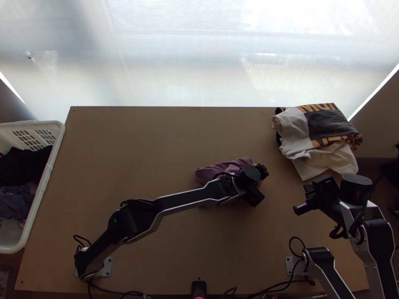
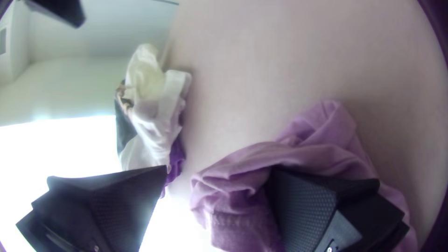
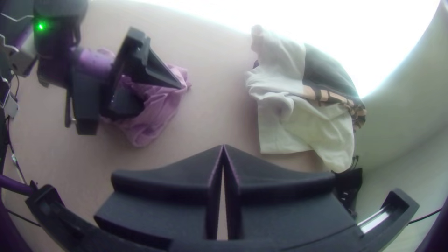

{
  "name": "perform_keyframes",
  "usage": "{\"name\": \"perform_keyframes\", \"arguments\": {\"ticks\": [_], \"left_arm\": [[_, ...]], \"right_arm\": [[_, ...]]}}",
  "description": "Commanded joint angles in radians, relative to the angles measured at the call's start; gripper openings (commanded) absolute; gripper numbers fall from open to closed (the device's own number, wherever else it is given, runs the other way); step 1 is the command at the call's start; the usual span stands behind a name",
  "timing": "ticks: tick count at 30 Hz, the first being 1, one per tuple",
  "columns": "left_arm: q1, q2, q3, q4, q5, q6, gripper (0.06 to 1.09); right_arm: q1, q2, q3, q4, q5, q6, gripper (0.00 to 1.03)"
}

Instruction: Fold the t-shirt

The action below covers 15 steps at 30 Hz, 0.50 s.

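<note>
The right hand (image 1: 310,193) is over the surface (image 1: 149,154) at right, its fingers together. The left hand (image 1: 256,186) is above the bunched lilac t-shirt (image 1: 217,170) near mid-surface, fingers apart, one against its folds. At left stands a white basket (image 1: 56,142) containing dark clothes (image 1: 22,167); loosely folded garments (image 1: 326,129) occupy the far right corner.

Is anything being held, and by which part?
Nothing is held: the left gripper is open, one finger against the purple cloth; the right gripper is shut, empty.
</note>
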Motion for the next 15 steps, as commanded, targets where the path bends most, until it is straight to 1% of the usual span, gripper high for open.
{"name": "perform_keyframes", "arguments": {"ticks": [1, 4, 8, 11, 15], "left_arm": [[0.03, -0.188, -0.057, -0.183, 0.044, -0.104, 1.04], [0.044, -0.287, -0.093, -0.285, 0.049, -0.157, 1.04], [0.029, -0.393, -0.133, -0.367, 0.049, -0.255, 1.04], [0.02, -0.415, -0.212, -0.336, 0.032, -0.286, 1.04], [0.05, -0.49, -0.348, -0.31, 0.023, -0.279, 1.04]], "right_arm": [[-0.005, -0.009, -0.004, -0.005, -0.002, -0.003, 0.03], [-0.005, -0.009, -0.004, -0.005, -0.002, -0.003, 0.03], [-0.003, -0.009, -0.013, -0.003, -0.002, -0.001, 0.03], [0.0, -0.004, -0.021, 0.006, -0.004, 0.001, 0.03], [0.001, -0.001, 0.008, -0.003, -0.002, 0.002, 0.03]]}}
